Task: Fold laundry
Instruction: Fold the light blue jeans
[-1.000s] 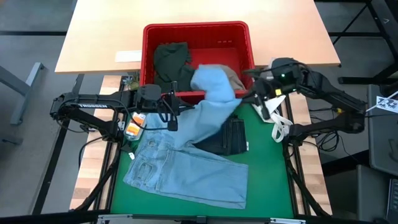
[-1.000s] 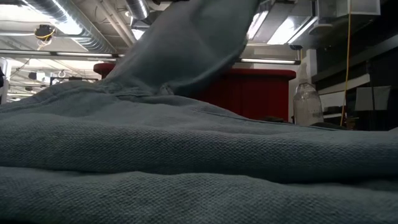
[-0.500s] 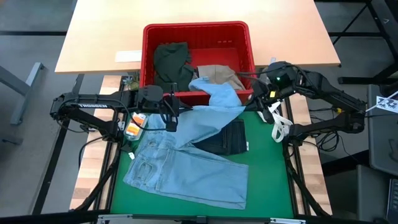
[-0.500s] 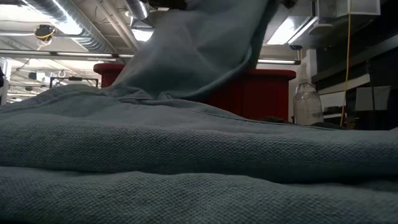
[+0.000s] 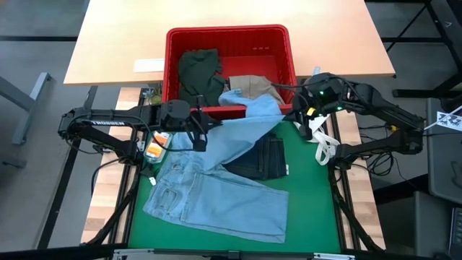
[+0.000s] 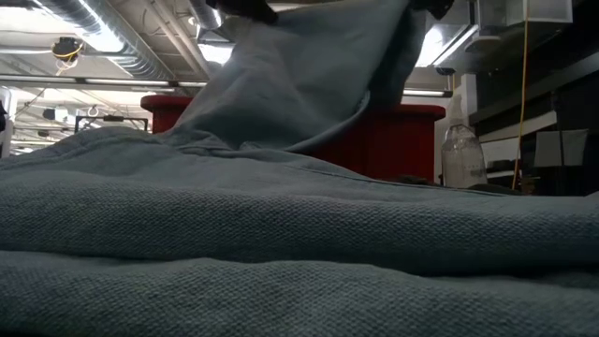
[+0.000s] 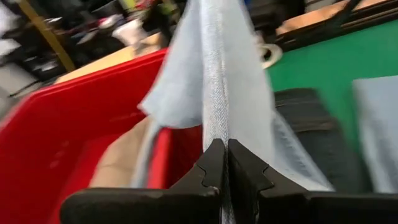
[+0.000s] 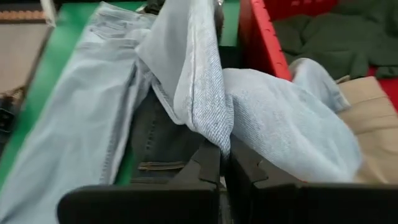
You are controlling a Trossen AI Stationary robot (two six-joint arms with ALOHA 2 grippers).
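Note:
Light blue denim jeans [image 5: 216,195] lie spread on the green mat [image 5: 310,209], waist end at the near left. One leg [image 5: 242,126] is raised along the red basket's near wall [image 5: 216,110] between my two shut grippers, left [image 5: 200,133] and right [image 5: 292,114]. In the low view this leg [image 6: 309,75] hangs as a raised sheet. Folded dark navy jeans [image 5: 263,159] lie on the mat under the raised leg. A dark olive piece [image 5: 198,72] and a beige piece [image 5: 253,87] lie in the basket. My left gripper [image 7: 224,158] pinches a seamed edge of the raised denim leg [image 7: 214,124] between its two fingers, coming level from the table's left. The cloth runs up and away from the fingers, clear of the mat. My right gripper [image 8: 224,158] pinches a folded edge of the same leg [image 8: 214,127], several layers, slanting down from the table's right. The cloth bunches over the fingers and sags toward the left gripper.
The red basket [image 5: 285,43] stands at the mat's far edge, against a wooden table with a white sheet [image 5: 148,65]. A white loop [image 5: 325,148] hangs by the right arm. A clear bottle [image 6: 463,154] stands at the right in the low view.
My right gripper has tipped downward and rolled, staying near the basket's near right corner. The bunched end of the denim leg, which sat heaped over the basket, has dropped and spread into a flatter sheet between the two grippers, uncovering the beige piece.

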